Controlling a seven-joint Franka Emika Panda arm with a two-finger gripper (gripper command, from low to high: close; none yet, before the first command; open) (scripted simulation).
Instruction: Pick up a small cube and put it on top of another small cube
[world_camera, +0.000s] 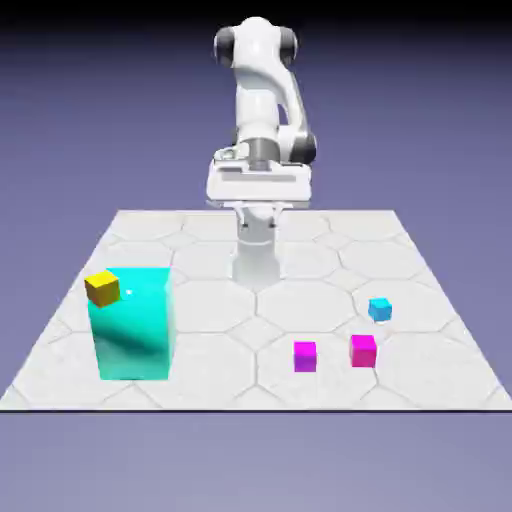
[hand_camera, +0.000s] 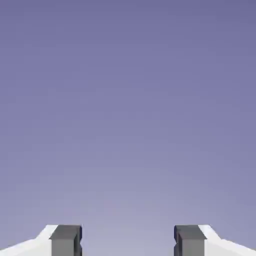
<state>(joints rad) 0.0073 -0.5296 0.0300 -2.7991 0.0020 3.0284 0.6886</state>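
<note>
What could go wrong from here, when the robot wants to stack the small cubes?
The pink cube and the violet cube look similar, so it may choose wrongly. They also sit near each other; the open gripper could bump one. The hand view shows only backdrop, so aiming may be poor.

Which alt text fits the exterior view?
Robot arm raised above a pale table; on it, magenta, hot-pink and light-blue cubes at the view's right, a teal block and a yellow cube at its left.
</note>
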